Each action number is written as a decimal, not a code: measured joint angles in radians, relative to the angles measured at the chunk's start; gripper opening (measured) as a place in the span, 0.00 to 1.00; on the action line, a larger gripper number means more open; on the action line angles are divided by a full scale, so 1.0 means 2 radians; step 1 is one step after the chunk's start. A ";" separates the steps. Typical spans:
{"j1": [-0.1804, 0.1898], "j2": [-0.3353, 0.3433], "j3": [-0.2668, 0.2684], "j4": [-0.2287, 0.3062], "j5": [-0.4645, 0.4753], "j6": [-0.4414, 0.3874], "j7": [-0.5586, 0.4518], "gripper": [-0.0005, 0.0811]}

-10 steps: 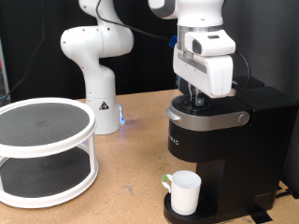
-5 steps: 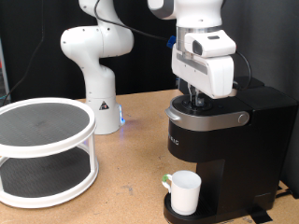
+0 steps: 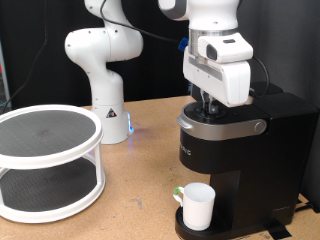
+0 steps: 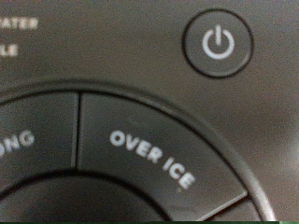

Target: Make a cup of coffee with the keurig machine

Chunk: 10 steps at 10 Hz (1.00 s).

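Observation:
The black keurig machine (image 3: 235,150) stands at the exterior view's right, lid down, with a silver-grey handle. The white cup (image 3: 198,206) sits on its round drip base under the spout, a green mark by its handle. My gripper (image 3: 209,106) points straight down onto the lid, its dark fingers at or just above the button panel. The wrist view is filled by the lid's buttons: a round power button (image 4: 217,43) and a segment marked OVER ICE (image 4: 149,157). No fingers show there.
A white two-tier round rack (image 3: 48,160) stands at the exterior view's left on the wooden table. A second white robot base (image 3: 104,70) stands behind, near the middle. A black curtain closes the back.

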 joint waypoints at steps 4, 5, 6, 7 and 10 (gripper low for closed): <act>0.000 0.010 0.000 0.016 -0.003 -0.024 0.002 0.01; -0.001 0.013 0.000 0.020 -0.003 -0.029 0.002 0.01; -0.001 0.014 0.000 0.022 -0.003 -0.032 0.002 0.01; -0.001 0.015 0.000 0.023 -0.003 -0.033 0.002 0.01; -0.001 0.018 0.000 0.030 -0.003 -0.050 0.002 0.01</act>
